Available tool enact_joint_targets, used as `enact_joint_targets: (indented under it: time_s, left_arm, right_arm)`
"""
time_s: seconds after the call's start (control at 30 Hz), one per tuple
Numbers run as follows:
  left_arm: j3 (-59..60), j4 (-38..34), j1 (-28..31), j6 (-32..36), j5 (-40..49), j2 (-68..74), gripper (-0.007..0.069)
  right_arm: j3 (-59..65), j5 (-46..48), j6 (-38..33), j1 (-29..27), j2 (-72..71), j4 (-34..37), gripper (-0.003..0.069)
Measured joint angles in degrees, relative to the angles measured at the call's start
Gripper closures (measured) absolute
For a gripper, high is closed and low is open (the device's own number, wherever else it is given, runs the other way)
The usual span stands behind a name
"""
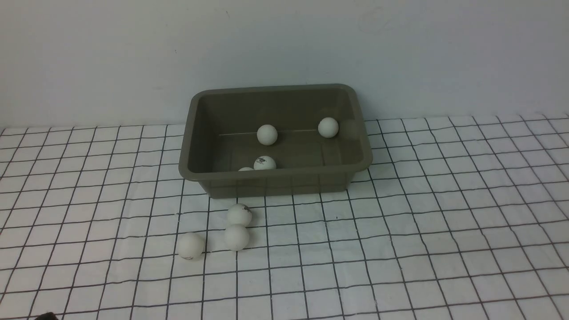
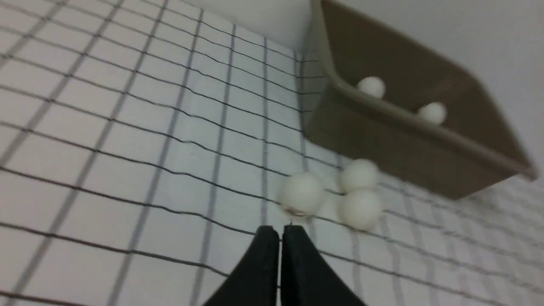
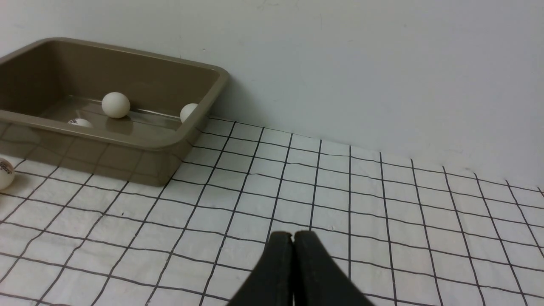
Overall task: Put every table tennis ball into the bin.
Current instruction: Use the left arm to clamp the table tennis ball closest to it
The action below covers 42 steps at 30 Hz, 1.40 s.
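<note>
Seven table tennis balls are in view, four in the bin (image 1: 311, 184) and three outside it. The bin stands on the checked cloth (image 1: 444, 200) of my worktop, close to the back wall (image 1: 400, 53). Inside it, the centre ball (image 1: 267, 134) lies by the far wall, and the corner ball (image 1: 328, 127) sits in the far right corner. The logo ball (image 1: 264, 163) rests by the near wall, and the hidden ball (image 1: 245, 169) just beside it shows only its top above the near rim. The other three lie on the cloth in front of the bin's left half. The marked ball (image 1: 239, 214) is nearest the bin, and the plain ball (image 1: 236, 237) is right against it on my side. The printed ball (image 1: 191, 246) lies a little apart to their left, with reddish lettering low on it. My left fingers (image 2: 267, 242) are pressed together and hold nothing. In the somewhat blurred left wrist view their tips point at the printed ball, still well short of it. My right fingers (image 3: 280, 246) are also closed and empty, over bare cloth to the right of the bin, well apart from every ball.
</note>
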Motion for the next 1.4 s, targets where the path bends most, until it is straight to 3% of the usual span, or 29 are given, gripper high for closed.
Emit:
enact_joint_targets:
  time_s: [0.3,0.57,0.7,0.8,0.83,0.87,0.9,0.97,1.1,1.27,1.4]
  left_arm:
    - [0.00,-31.30,0.00,-2.33,-4.47,0.00,0.0629]
    - [0.00,-43.46,0.00,-1.53,-11.43,0.00,0.0629]
    - [-1.84,-43.84,0.00,7.95,-11.40,0.00,0.0629]
    - [-7.88,-42.03,0.00,25.31,-7.18,0.24,0.0629]
    - [-8.80,-41.96,0.00,27.68,-6.83,0.35,0.0629]
    - [-13.17,-41.66,0.00,37.92,-2.85,3.14,0.0629]
    - [-13.17,-41.66,0.00,37.92,-2.46,3.58,0.0629]
    - [-19.43,-40.64,0.00,48.83,3.91,13.34,0.0629]
    - [-25.83,-36.23,0.00,55.25,10.52,28.61,0.0627]
    - [-35.54,-30.23,0.00,56.42,16.51,49.76,0.0599]
    - [-45.24,-27.60,0.00,56.47,21.60,65.33,0.0524]
  right_arm:
    - [0.00,0.07,0.00,0.00,0.00,0.03,0.0676]
    - [0.00,0.08,-0.11,0.00,0.00,0.03,0.0676]
    - [0.06,0.08,-0.11,-0.05,0.00,0.03,0.0676]
    - [0.10,0.13,0.04,-0.05,0.00,0.03,0.0676]
    - [0.10,0.13,0.17,-0.05,0.00,0.03,0.0676]
    - [0.10,0.13,0.54,-0.05,0.00,0.03,0.0676]
    - [0.10,0.13,0.54,-0.05,0.00,0.03,0.0676]
    - [0.10,0.13,0.73,-0.05,0.00,0.39,0.0676]
    - [0.10,0.13,0.78,-0.05,0.00,0.79,0.0676]
    - [0.10,0.13,0.78,-0.05,0.00,1.66,0.0676]
    - [0.10,0.13,0.78,-0.05,0.00,2.76,0.0676]
